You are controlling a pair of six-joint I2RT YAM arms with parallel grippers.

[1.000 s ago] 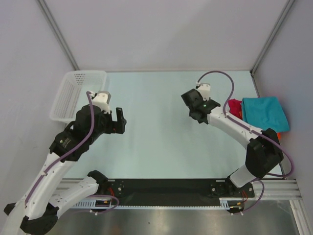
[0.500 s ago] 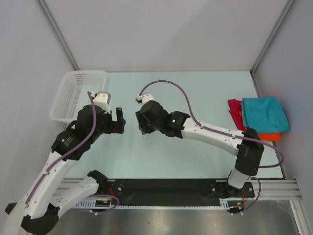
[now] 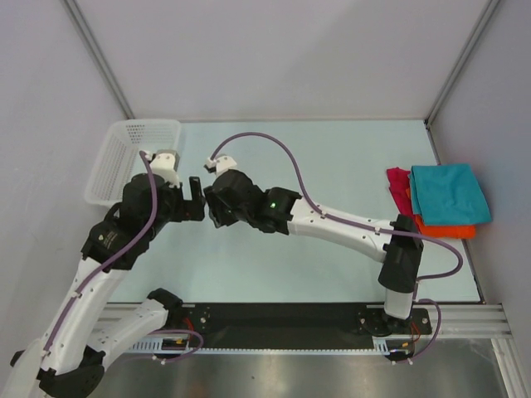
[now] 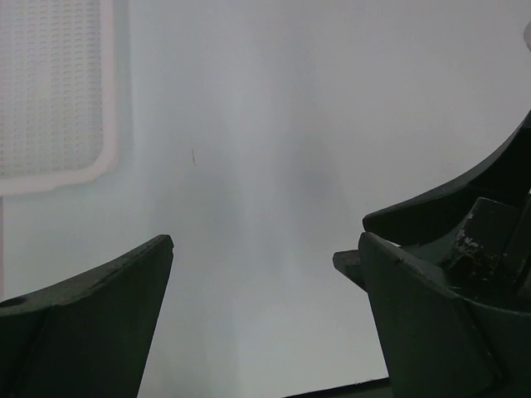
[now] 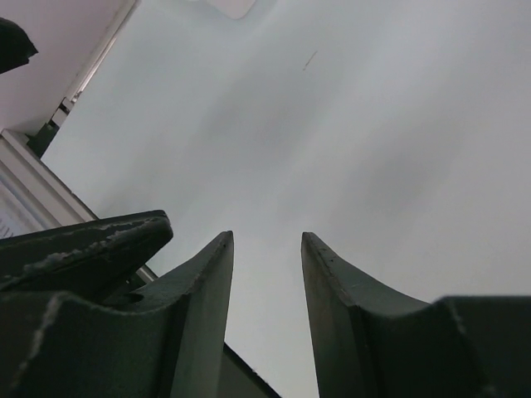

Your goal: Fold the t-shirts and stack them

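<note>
Your left jaws are standing spread wide and your right jaws partly spread, both empty, nearly meeting left of centre. The teal t-shirt [image 3: 448,191] is lying atop the orange t-shirt [image 3: 448,230] and the magenta t-shirt [image 3: 398,182] at the right edge of the counter [image 3: 332,157], well apart from them.

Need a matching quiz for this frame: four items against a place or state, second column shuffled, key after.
Column 1
1. teal shirt
2. orange shirt
3. basket
4. left hand

Column 2
A. far-left corner
B. on top, at the right edge
C. open, nothing in it
D. sticking out under the teal one, near side

Pairs: 1-B, 2-D, 3-A, 4-C
</note>
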